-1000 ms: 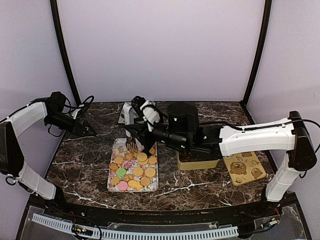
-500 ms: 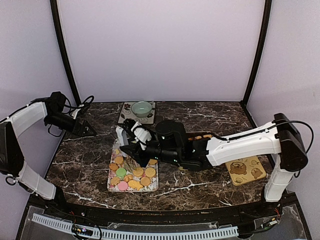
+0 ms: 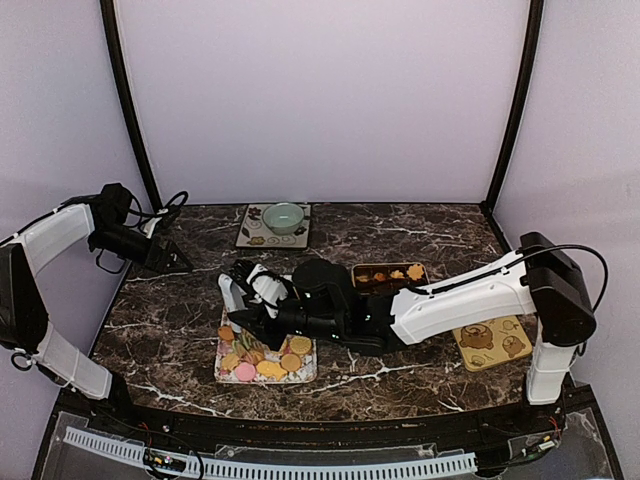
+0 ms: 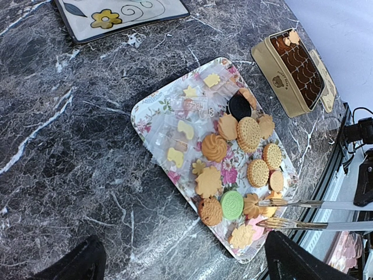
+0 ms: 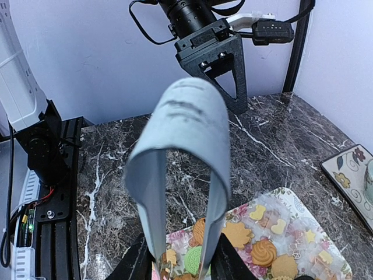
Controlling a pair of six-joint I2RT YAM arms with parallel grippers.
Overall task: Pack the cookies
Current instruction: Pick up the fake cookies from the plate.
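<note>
tongs (image 5: 192,111) tips: cut off below | some cookies (image 3: 291,362): apparently hidden under right arm (image 3: 450,300)

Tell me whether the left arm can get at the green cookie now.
Probably, but it's crowded: the left gripper is open with bare marble between it and the floral tray, yet tongs in the right gripper sit right beside the green cookie.

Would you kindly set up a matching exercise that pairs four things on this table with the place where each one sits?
Things:
1. green bowl
2. gold tin
3. green cookie
4. tan lid

Places:
A. on the floral tray
B. at the far edge, on the square plate
C. lying flat, nearest the right side of the table
D. between the tray and the lid

Pairs: 1-B, 2-D, 3-A, 4-C
</note>
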